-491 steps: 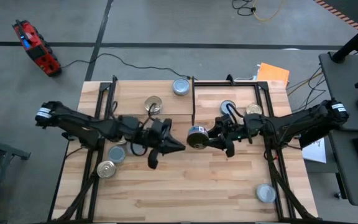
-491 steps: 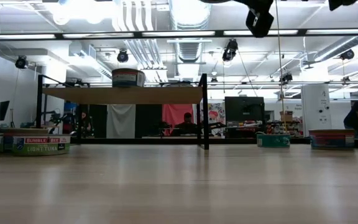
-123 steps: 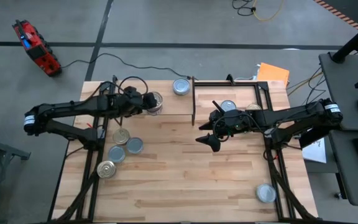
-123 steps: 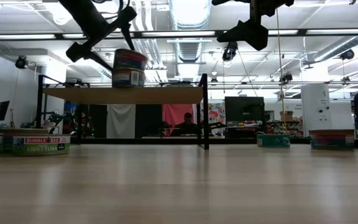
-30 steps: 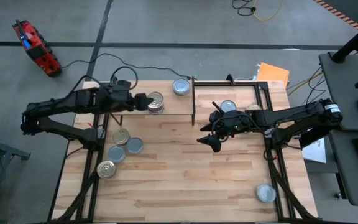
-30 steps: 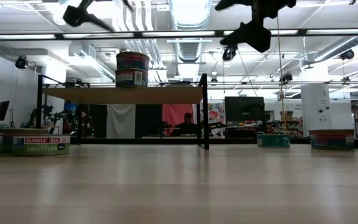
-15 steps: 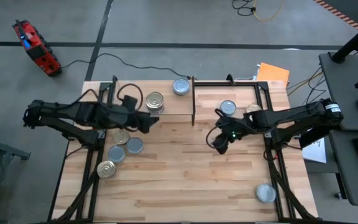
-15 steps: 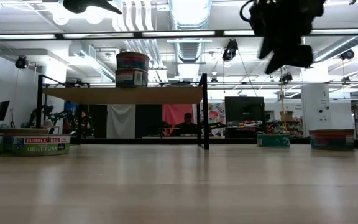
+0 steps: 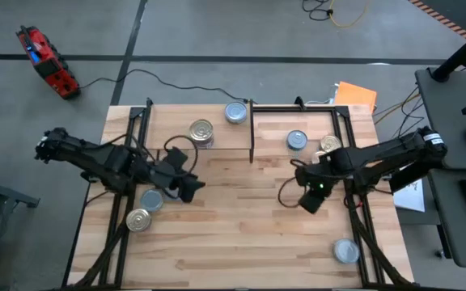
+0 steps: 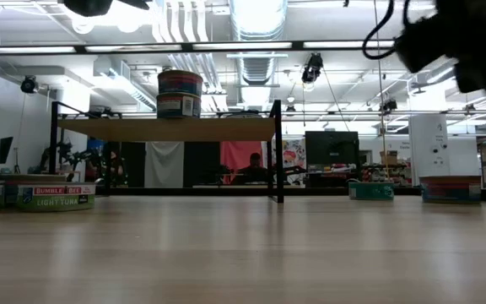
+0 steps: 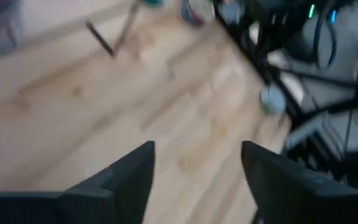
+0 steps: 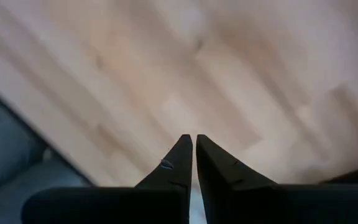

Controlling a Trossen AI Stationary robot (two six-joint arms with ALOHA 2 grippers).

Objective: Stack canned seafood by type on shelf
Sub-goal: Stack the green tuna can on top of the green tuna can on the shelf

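**Both arms peel away from the shelf, and the gold-topped pair stands alone**

And there it is: the narrow light-wood shelf in its thin black metal frame now carries a two-high stack of small round golden-lidded tins, with nothing gripping it. Beside that stack, up against the shelf's dark upright end panel, sits a single silver-grey-lidded tin.

A second ago the left pincer was right at that stack; now it has swung off the shelf and out over the butcher-block wooden desk, fingers parted and empty in its wrist view, wider than they were. It hovers by the loose tins at the desk's left edge, one silver-grey, one golden.

The right pincer has dropped away from the end panel too, snapping fully shut on nothing.

Beyond the end panel, three more tins wait by the right arm, one silver-grey and two golden, and another silver-grey one lies far off, near the desk's front right corner.

My read: gold pile begun, silver pile barely started, and the left arm looks poised for its next pick.
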